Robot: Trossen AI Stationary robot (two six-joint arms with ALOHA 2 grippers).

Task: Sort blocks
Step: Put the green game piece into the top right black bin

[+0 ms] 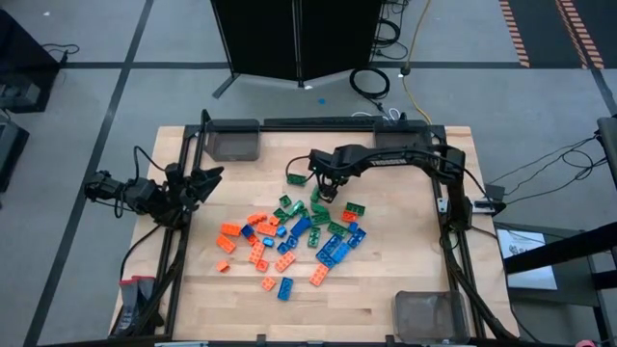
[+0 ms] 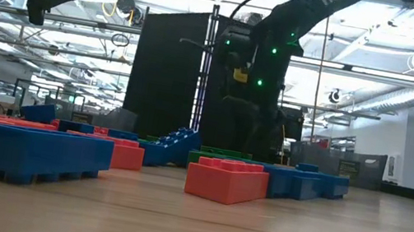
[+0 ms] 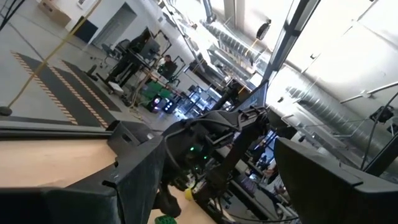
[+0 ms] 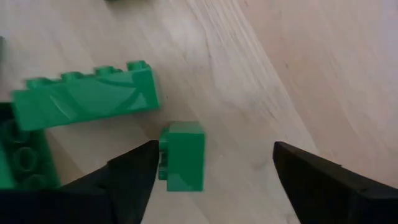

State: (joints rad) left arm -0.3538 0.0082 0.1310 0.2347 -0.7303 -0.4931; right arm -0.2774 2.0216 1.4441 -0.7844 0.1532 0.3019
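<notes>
We are finding the blocks [image 1: 289,241] lying loose in a mixed heap of orange, green and blue at the middle of the worktop [image 1: 405,260], none of them yet in a bin. Clear grey bins are standing at the far-left corner [image 1: 234,141] and the near-right corner [image 1: 430,312], well apart from the heap; we are judging that they are set at the edges so that the centre stays free for picking.

The right gripper [image 1: 326,191] is reaching in over the far edge of the heap, among the green pieces. In its wrist view its fingers [image 4: 134,177] are standing wide, holding nothing, with a small green block [image 4: 183,155] on the worktop between them, close against one finger and well clear of the other. We are judging this a straddle ahead of a pinch. That block is lying on its side, its studs turned sideways towards the nearer finger. It looks only slightly oblong, its longer side running roughly along the fingers rather than across the gap. Just beside it, an oblong green block [image 4: 84,96] is lying with its long axis across the line of the fingers, its row of studs on the edge turned away from the small block.

The left gripper [image 1: 198,183] is waiting at the left edge of the worktop, fingers spread wide and empty.
</notes>
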